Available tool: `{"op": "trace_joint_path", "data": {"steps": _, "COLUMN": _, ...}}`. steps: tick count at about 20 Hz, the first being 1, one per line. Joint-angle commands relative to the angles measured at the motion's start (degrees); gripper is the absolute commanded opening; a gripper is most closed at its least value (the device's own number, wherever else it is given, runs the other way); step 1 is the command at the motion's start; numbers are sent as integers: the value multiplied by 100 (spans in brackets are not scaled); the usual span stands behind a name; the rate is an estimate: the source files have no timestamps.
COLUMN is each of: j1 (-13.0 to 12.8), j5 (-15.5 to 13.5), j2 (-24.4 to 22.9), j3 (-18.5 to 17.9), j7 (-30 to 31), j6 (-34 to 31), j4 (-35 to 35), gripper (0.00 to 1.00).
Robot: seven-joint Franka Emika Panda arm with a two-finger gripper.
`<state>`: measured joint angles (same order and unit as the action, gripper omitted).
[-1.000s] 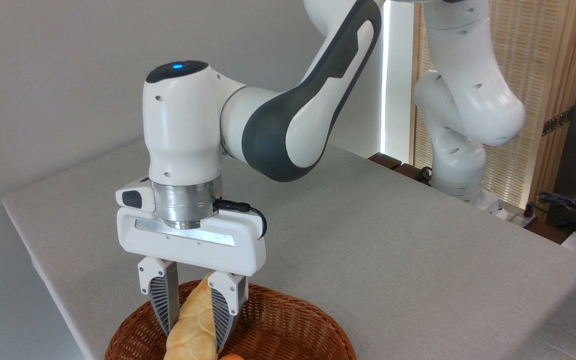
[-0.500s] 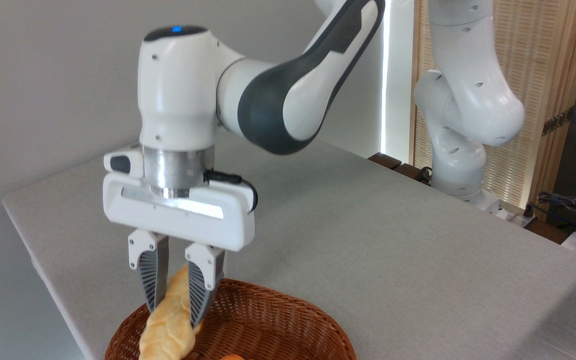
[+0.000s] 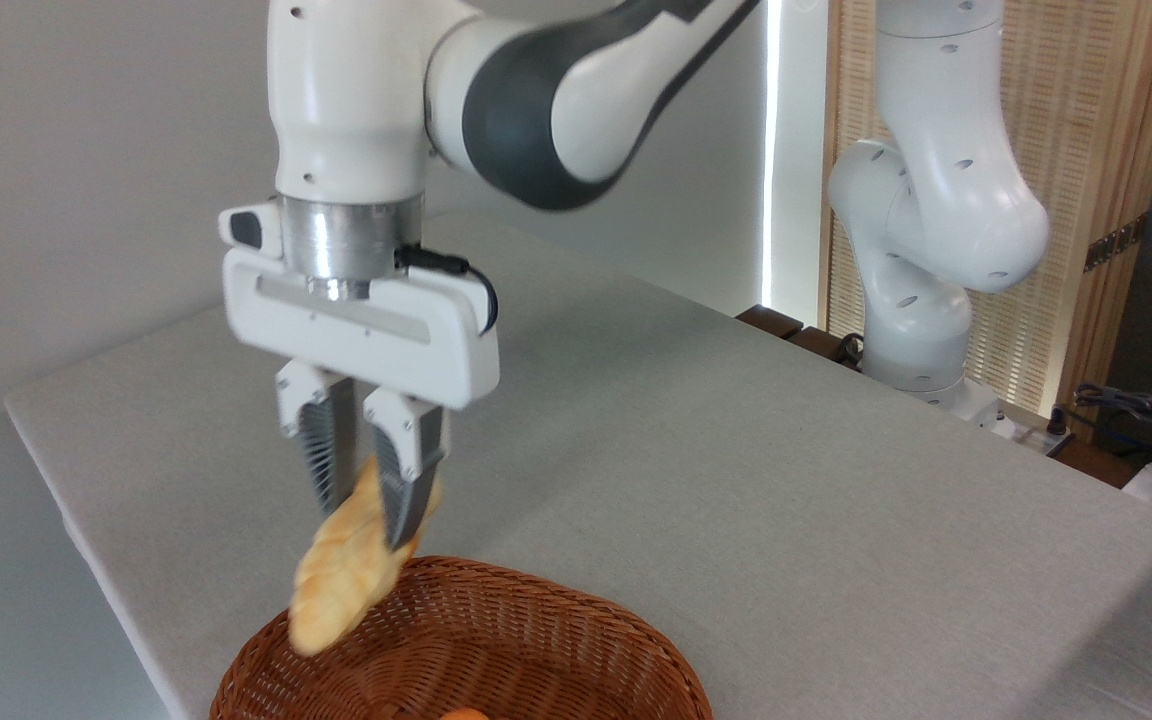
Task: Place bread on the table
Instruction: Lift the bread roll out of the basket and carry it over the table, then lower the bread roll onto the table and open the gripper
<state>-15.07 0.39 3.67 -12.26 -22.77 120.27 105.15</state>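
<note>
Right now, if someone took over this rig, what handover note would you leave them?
Gripper: shut on the bread, pinching its upper end; the roll hangs tilted, its lower tip over the basket rim.
Done: bread is lifted clear of the basket.
Left: carry it sideways over bare table, lower it, open the jaws, and withdraw.
A small orange item sits in the basket at the bottom edge; it is not part of the job.

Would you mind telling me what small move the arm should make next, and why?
Probably carry the bread sideways over bare table before lowering. The pincer grips its upper end, and its lower tip hangs above the basket rim, so releasing now might drop it back in.
</note>
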Motion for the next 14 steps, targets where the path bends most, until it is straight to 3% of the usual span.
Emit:
{"op": "trace_joint_path", "data": {"steps": 1, "j1": -5, "j5": 40, "j2": -287, "j3": 233, "j7": -640, "j6": -1056, "j4": 128, "gripper": 47}}
{"op": "trace_joint_path", "data": {"steps": 5, "j1": -13, "j5": -12, "j2": -279, "j3": 383, "j7": -983, "j6": -1725, "j4": 198, "gripper": 50}}
{"op": "trace_joint_path", "data": {"steps": 6, "j1": -13, "j5": -12, "j2": -279, "j3": 435, "j7": -1088, "j6": -1865, "j4": 251, "gripper": 59}}
{"op": "trace_joint_path", "data": {"steps": 8, "j1": -13, "j5": -82, "j2": -270, "j3": 470, "j7": -1281, "j6": -2059, "j4": 295, "gripper": 64}}
{"op": "trace_joint_path", "data": {"steps": 9, "j1": -57, "j5": -152, "j2": -253, "j3": 514, "j7": -1352, "j6": -2164, "j4": 295, "gripper": 81}}
{"op": "trace_joint_path", "data": {"steps": 11, "j1": -75, "j5": -162, "j2": -235, "j3": 567, "j7": -1353, "j6": -2235, "j4": 295, "gripper": 98}}
{"op": "trace_joint_path", "data": {"steps": 14, "j1": -75, "j5": -162, "j2": -165, "j3": 673, "j7": -1362, "j6": -2201, "j4": 304, "gripper": 100}}
